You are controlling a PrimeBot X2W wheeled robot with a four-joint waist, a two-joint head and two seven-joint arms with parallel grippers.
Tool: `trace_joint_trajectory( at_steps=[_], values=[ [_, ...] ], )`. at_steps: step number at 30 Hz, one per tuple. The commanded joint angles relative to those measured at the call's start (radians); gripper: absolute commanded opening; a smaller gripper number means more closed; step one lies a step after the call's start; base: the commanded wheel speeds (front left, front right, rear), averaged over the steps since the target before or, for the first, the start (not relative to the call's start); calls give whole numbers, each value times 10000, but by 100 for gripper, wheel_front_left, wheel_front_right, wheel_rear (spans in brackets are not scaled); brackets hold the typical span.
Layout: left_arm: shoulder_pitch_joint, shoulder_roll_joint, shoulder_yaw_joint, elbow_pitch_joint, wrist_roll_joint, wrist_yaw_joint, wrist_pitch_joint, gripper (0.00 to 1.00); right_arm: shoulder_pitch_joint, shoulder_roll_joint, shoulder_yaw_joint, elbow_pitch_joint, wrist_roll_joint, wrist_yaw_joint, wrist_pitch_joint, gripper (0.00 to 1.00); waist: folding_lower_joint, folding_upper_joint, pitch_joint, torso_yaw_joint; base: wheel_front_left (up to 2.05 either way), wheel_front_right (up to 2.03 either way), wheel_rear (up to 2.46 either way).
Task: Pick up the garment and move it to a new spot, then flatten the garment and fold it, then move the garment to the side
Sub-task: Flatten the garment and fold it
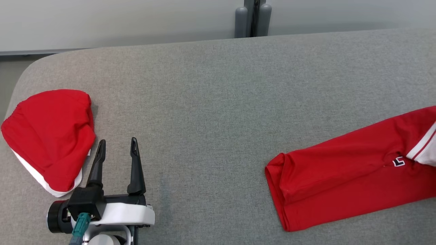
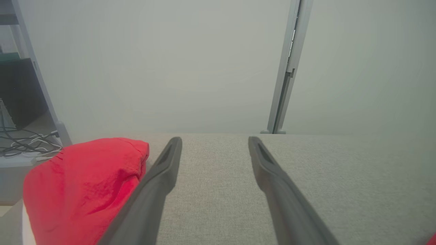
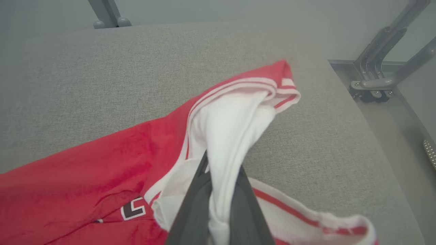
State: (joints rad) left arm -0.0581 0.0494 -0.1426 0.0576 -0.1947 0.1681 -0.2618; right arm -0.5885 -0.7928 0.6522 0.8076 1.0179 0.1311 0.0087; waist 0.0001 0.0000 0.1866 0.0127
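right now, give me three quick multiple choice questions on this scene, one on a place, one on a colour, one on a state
1. Where on the table does the folded red bundle lie?
A. at the robot's left, beside the left gripper
B. in the middle
C. at the far right edge

2. What colour is the trim on the long red garment in the right gripper?
A. black
B. yellow
C. white

3. How does the left gripper stand?
A. shut on the bundle
B. open, holding nothing
C. shut on nothing

Answers:
1 A: the head view shows the bundle just left of that gripper.
2 C: white stripes edge the red cloth.
3 B: bare table shows between its spread jaws.
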Motion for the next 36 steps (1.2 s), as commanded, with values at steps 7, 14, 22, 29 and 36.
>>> trace_joint_trajectory(
  at_steps=[7, 14, 22, 29, 36],
  values=[
    [240, 27, 72, 54, -146, 31, -37, 100, 444, 255, 457, -1289, 89, -5, 423, 0, -1, 0, -467, -283, 0, 0, 0],
    [434, 30, 107, 38, -341, 101, -37, 100, 1120, 639, 280, -2829, 607, -5, 1023, 0, -1, 0, -783, -550, 0, 0, 0],
    [447, 30, 29, 59, -504, 168, -37, 100, 1830, 1706, -456, -3919, 817, -5, 1469, 0, -1, 0, -822, -608, 0, 0, 0],
    [447, 30, 46, 86, -538, 141, -37, 100, 2253, 2946, -822, -4201, 269, -3, 1759, 0, -1, 0, -798, -371, 0, 0, 0],
    [477, 29, 119, 129, -521, 65, -37, 100, 2705, 4001, -1046, -4492, -325, -3, 2163, 0, -1, 0, -793, -118, 0, 0, 0]
  ],
)
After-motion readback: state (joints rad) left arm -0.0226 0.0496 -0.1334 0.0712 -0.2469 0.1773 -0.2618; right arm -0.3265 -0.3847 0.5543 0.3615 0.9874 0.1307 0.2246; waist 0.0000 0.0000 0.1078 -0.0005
